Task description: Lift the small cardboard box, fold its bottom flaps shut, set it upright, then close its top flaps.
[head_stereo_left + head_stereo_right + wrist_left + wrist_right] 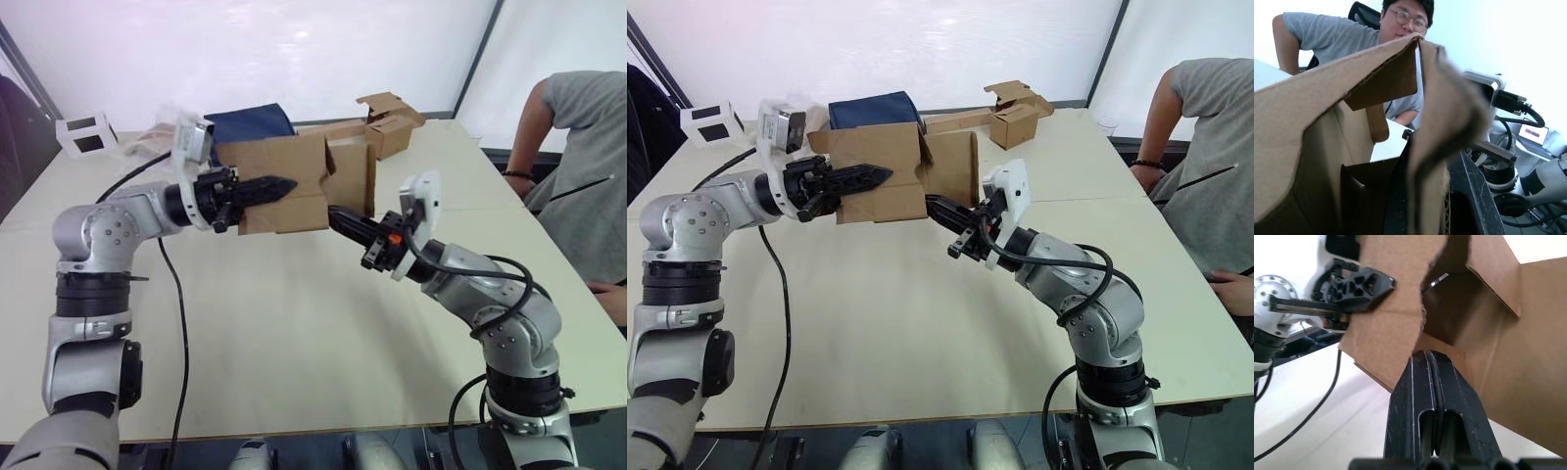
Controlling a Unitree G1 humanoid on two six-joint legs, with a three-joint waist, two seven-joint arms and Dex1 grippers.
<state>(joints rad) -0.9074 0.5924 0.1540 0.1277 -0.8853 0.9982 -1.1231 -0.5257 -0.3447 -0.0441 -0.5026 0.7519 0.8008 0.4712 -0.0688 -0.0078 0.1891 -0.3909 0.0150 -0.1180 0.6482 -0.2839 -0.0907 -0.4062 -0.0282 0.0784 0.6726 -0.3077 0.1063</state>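
**Small cardboard box, held aloft between two claws**

Left claw (265, 188): forearm level, reaching in from the robot's left; black fingers pinched on a side wall of the small cardboard box (284, 181), one inside, one outside.

Right claw (939, 209): forearm angled upward; fingers pressed together, tips meeting the box's lower edge at its open end.

Box: plain brown corrugated board, matte, rectangular, on its side, clear above the pale counter (294, 323). Flaps (351, 171) at the right-hand end stand open.

Behind: second small brown box (390, 122), dark blue cloth item (250, 122). Seated person (578, 166) in grey at the robot's right.
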